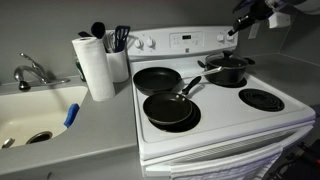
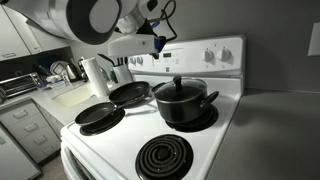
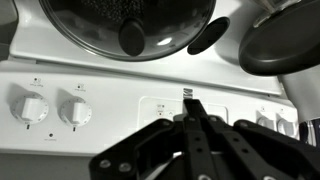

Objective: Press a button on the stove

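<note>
The white stove (image 1: 222, 128) with black coil burners shows in both exterior views (image 2: 226, 120). Its raised back panel (image 1: 185, 40) carries white knobs (image 3: 30, 107) and a central display (image 3: 160, 108). My gripper (image 1: 232, 31) hangs over the right part of the back panel. In an exterior view (image 2: 158, 45) it sits just in front of the panel. In the wrist view the gripper (image 3: 190, 97) is shut and empty, and its tips point at the central display panel. I cannot tell whether the tips touch it.
A black lidded pot (image 1: 228, 68) stands on the back right burner. Two black frying pans (image 1: 155, 78) (image 1: 170, 108) sit on the left burners. A paper towel roll (image 1: 97, 68), a utensil holder (image 1: 118, 62) and a sink (image 1: 35, 110) stand left of the stove.
</note>
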